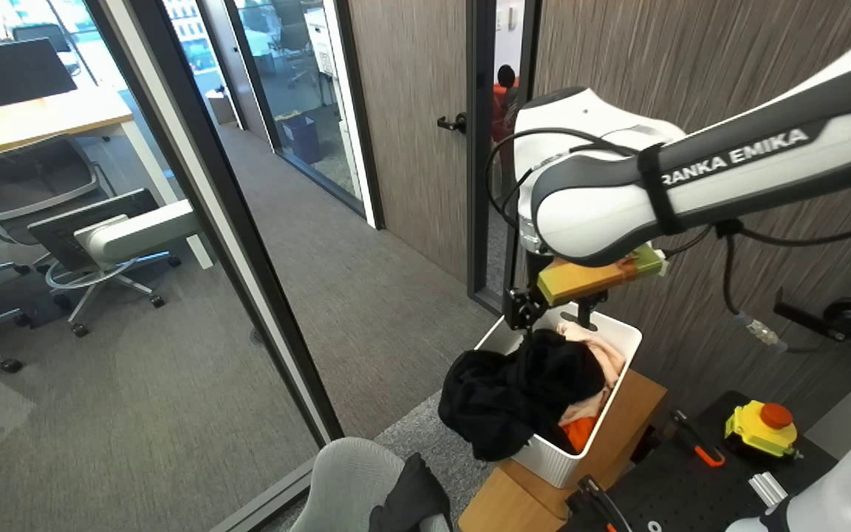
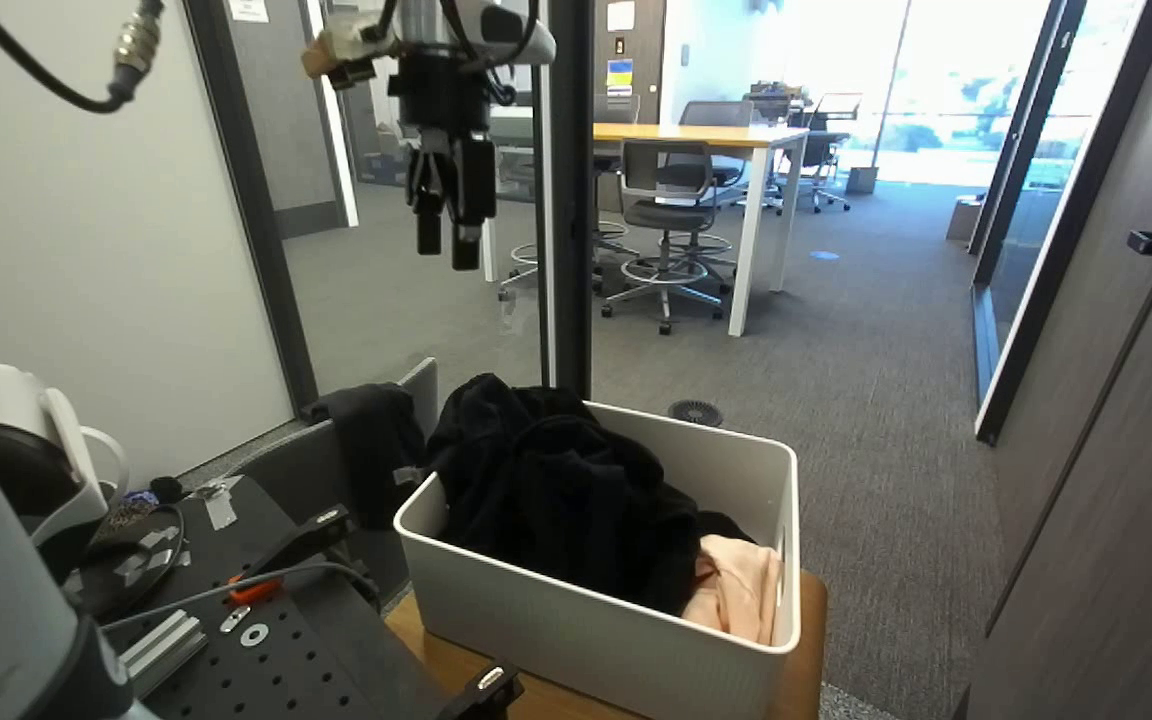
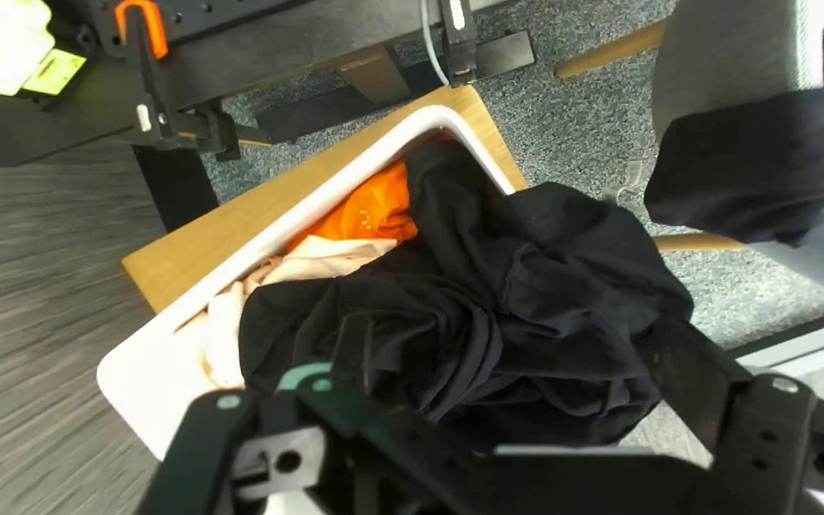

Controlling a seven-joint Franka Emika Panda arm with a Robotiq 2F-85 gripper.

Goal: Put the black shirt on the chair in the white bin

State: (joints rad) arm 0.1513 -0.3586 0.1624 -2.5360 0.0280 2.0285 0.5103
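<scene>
A black garment (image 1: 414, 495) hangs over the grey chair (image 1: 351, 480); it also shows in an exterior view (image 2: 376, 450) and in the wrist view (image 3: 762, 164). The white bin (image 2: 586, 620) holds a heap of black cloth (image 2: 566, 490), a pale pink cloth (image 2: 736, 590) and an orange cloth (image 1: 579, 432). The black cloth bulges over the rim on the chair side. My gripper (image 2: 447, 250) is above the bin, fingers pointing down, apart from the cloth. In the wrist view its fingers (image 3: 508, 336) are wide apart with nothing between them.
The bin stands on a wooden stool (image 1: 636, 406). Beside it is a black perforated table (image 2: 286, 660) with clamps, metal parts and a yellow emergency-stop box (image 1: 761, 428). A glass wall with a dark frame (image 1: 248, 258) stands behind the chair. A wooden door (image 1: 411, 133) is nearby.
</scene>
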